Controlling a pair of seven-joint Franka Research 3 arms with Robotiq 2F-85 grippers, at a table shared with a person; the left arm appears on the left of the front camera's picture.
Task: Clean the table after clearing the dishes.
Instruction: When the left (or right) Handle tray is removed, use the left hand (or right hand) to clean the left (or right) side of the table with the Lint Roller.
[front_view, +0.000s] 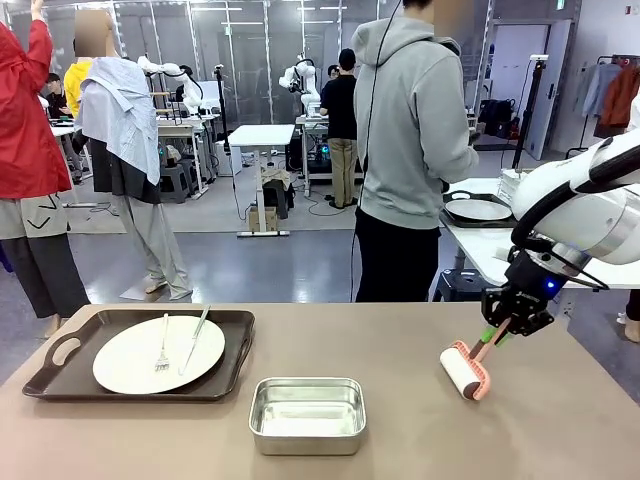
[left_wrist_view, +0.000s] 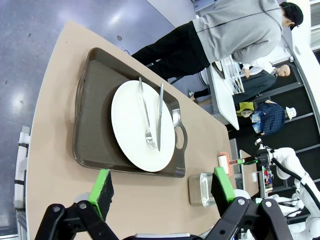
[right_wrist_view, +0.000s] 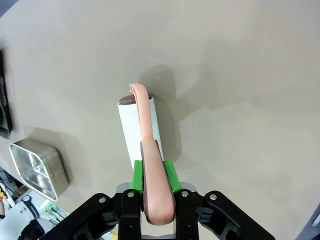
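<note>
**Front view.** Found the right gripper (front_view: 508, 325) clamped on the pink handle of the lint roller (front_view: 462, 371), with the white drum apparently resting on the table (front_view: 400, 340) toward its right side. Noted dishes (front_view: 150, 372) not yet cleared at the table's left: a white plate (front_view: 120, 362) with fork (front_view: 163, 350) and knife (front_view: 196, 338) on a dark tray (front_view: 60, 378). Noted a steel pan (front_view: 307, 413) near the robot's edge, about centre. Noted a person (front_view: 410, 130) standing just beyond the far edge.

**Left wrist view.** Found the left gripper (left_wrist_view: 162, 185) spread wide and holding nothing, aimed at the tray from above.

**Right wrist view.** Confirmed both green pads (right_wrist_view: 136, 175) pinched squarely on the handle. Saw the drum lying against bare tabletop, with the pan off to one side.

**Assessment.** Judged the step in hand to be rolling the surface. Recommend keeping the drum level and evenly pressed, in straight overlapping passes. Recommend working the bare stretch between the pan and the right edge. Recommend stopping short of every table edge and keeping well apart from pan and tray until cleared.
</note>
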